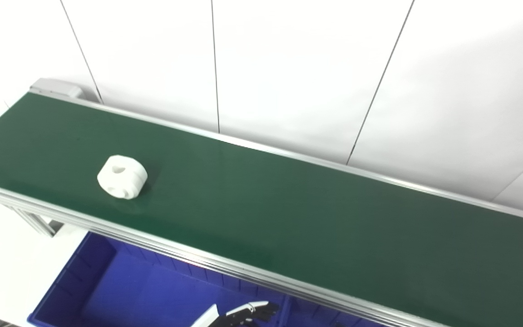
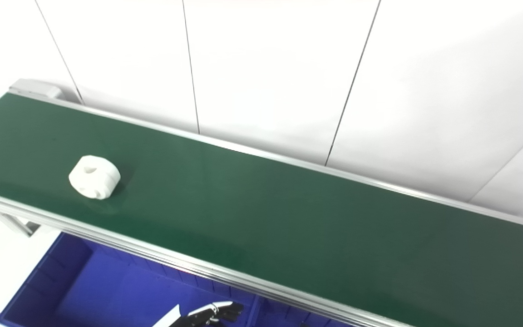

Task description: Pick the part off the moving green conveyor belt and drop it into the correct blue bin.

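Note:
A white round part (image 1: 122, 176) with a hole in its top and holes in its side lies on the green conveyor belt (image 1: 288, 213), near the belt's left end and about midway between its front and back rails. It also shows in the right eye view (image 2: 94, 177). My left hand (image 1: 249, 313) is low at the bottom edge, over the blue bin (image 1: 102, 281) below the belt, well to the right of the part. Its fingers are stretched out and hold nothing. My right hand is not in view.
The belt's silver front rail (image 1: 225, 265) runs above the bins. A second blue bin (image 1: 316, 313) begins just right of the hand, mostly cut off. A white panelled wall (image 1: 288, 68) stands behind the belt. A frame leg (image 1: 34, 222) is at the left.

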`<state>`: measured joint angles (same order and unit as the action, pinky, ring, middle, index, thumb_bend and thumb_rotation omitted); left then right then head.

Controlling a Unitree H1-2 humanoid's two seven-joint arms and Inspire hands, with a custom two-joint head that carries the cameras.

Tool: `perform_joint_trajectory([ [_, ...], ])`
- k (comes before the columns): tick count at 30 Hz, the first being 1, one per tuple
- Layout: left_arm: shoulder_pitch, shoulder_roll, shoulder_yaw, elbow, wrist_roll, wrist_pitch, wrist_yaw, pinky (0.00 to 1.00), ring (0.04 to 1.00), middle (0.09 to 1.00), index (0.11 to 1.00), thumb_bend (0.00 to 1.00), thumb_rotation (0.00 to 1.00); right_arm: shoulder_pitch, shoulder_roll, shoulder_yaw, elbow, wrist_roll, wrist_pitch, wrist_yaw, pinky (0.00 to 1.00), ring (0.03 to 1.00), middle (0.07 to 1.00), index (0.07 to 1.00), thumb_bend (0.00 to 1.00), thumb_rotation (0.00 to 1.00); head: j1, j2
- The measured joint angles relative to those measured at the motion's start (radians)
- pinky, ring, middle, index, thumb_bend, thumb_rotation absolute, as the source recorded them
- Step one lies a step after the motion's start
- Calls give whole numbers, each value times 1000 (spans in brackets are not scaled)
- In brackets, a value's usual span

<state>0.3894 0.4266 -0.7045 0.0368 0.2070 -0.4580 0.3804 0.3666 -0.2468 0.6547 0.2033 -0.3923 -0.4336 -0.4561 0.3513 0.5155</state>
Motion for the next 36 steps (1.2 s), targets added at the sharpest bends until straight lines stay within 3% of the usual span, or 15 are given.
perform_joint_trajectory([
  [8, -20, 18, -41, -13, 0, 2, 43, 680, 784, 825, 822, 795, 580, -1, -1, 3, 8, 12, 0, -6, 749, 825, 860, 900, 864, 669, 3, -12],
  [14, -10, 78, -14, -173, 3, 6, 54, 667, 770, 810, 801, 827, 601, -19, -4, 26, 19, 11, 0, -50, 754, 822, 854, 896, 872, 671, 2, -8],
  [21, 48, 121, 137, -414, 5, 10, 9, 685, 787, 826, 806, 821, 626, -25, -6, 33, 19, 14, 0, -64, 760, 823, 855, 897, 873, 665, 3, -2],
  [28, 69, 140, 348, -547, -61, 30, -140, 721, 817, 847, 825, 811, 627, -25, -8, 33, 19, 16, 0, -65, 768, 832, 858, 905, 870, 674, 11, -6],
  [33, 40, 121, 479, -542, -61, 59, -225, 717, 813, 847, 832, 807, 612, -27, -8, 35, 20, 15, 0, -67, 765, 828, 858, 904, 860, 665, 18, -9],
  [36, 20, 97, 517, -526, -52, 68, -269, 734, 833, 864, 849, 795, 610, -28, -8, 39, 25, 15, 0, -74, 773, 832, 860, 906, 858, 664, 21, -9],
])
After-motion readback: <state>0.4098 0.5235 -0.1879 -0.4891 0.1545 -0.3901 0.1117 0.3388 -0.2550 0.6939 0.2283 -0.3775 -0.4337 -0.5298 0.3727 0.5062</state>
